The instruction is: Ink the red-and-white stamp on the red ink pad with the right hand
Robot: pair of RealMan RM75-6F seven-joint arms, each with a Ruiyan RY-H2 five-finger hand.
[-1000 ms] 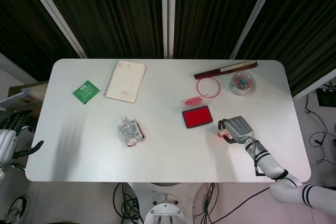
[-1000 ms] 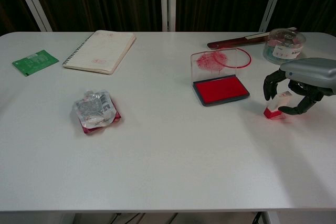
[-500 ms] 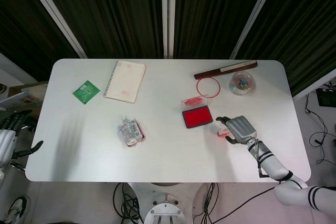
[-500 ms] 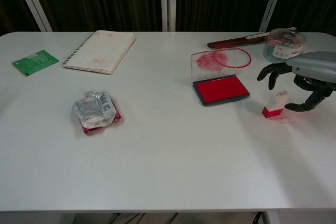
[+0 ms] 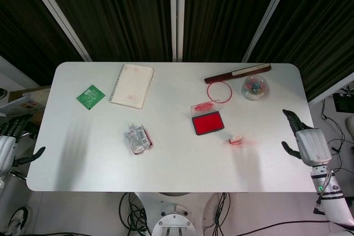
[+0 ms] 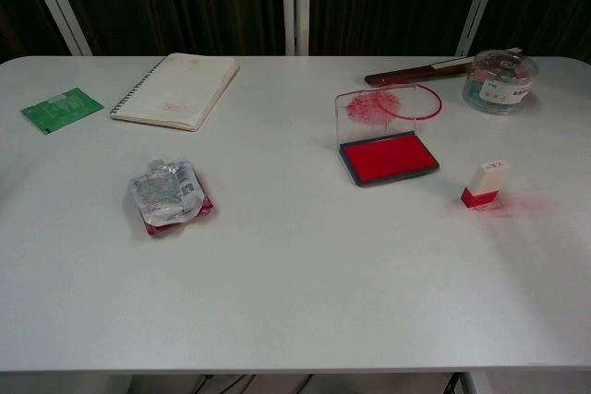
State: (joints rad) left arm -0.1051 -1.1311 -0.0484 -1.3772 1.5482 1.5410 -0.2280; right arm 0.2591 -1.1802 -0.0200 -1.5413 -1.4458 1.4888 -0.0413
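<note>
fingers (image 5: 290, 117) of the right hand (image 5: 306, 143) are spread and hold nothing, off the right edge of the white rounded table (image 5: 177, 158); the left hand (image 5: 8, 146), off the left edge, is also spread and holds nothing. open red ink pad in its dark tray (image 6: 389, 157) lies right of centre. small red-and-white stamp (image 6: 486, 184) stands upright just right of the pad, apart from it, well clear of the right hand.

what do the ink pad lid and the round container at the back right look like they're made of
Ink pad lid: likely clear hard plastic; the table shows through it, under red ink smears. Round container: also looks like clear glossy plastic, its colourful contents visible inside with highlights on top.
</note>
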